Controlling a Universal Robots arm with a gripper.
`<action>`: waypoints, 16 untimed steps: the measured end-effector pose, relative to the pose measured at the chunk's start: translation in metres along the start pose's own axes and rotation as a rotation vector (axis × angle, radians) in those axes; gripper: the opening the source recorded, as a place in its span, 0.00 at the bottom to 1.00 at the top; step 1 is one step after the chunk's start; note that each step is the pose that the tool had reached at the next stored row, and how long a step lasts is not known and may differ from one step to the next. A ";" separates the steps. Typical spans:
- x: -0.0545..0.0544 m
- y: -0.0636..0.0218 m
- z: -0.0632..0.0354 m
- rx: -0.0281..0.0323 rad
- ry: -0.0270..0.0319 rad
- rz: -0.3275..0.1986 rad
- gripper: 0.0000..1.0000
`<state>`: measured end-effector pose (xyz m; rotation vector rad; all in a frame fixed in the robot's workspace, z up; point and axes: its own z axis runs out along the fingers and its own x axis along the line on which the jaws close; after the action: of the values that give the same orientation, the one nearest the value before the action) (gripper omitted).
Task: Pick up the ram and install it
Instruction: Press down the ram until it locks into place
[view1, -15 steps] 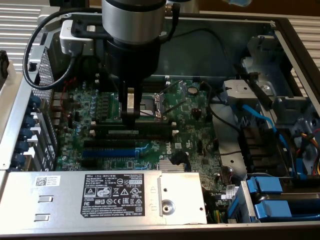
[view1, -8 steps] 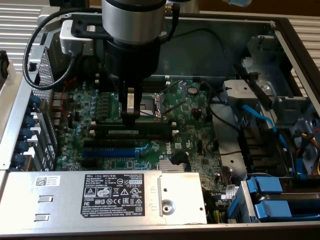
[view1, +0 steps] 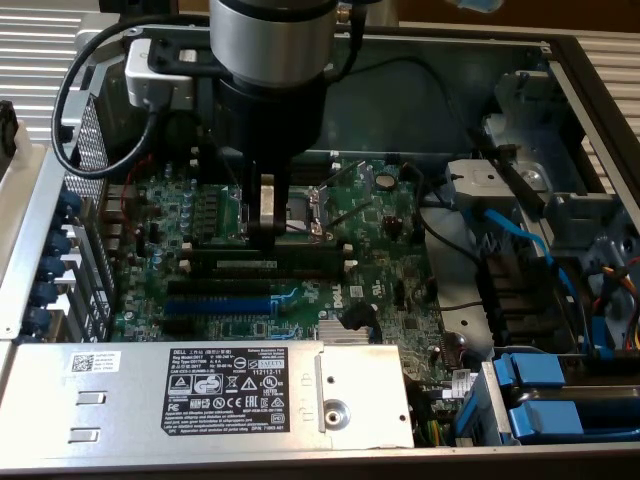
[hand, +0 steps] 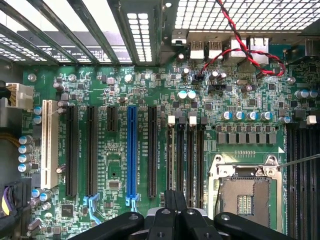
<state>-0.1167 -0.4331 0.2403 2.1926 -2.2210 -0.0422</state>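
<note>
The ram (view1: 290, 262) is a long dark-green stick with a white label. It stands on edge in a black memory slot just in front of the CPU socket (view1: 305, 205) on the green motherboard (view1: 380, 290). My gripper (view1: 265, 232) comes straight down over the stick's middle. Its fingers are shut together, with the tips at the stick's top edge. In the wrist view my gripper (hand: 175, 196) is shut over the row of black memory slots (hand: 190, 160).
The blue expansion slot (view1: 220, 303) lies in front of the memory slots. A grey power supply (view1: 200, 395) fills the front, blue drive caddies (view1: 560, 400) sit at the exterior view's right, and a black cable (view1: 70, 110) loops by the arm. Case walls ring the board.
</note>
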 end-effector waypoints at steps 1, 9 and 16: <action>0.000 -0.0002 0.0000 0.0000 0.0000 -0.002 0.11; 0.000 -0.0003 0.0000 -0.0002 0.0020 -0.061 0.11; 0.000 -0.0026 -0.0001 -0.0004 0.0028 -0.085 0.11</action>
<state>-0.1141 -0.4331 0.2403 2.2840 -2.1253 -0.0408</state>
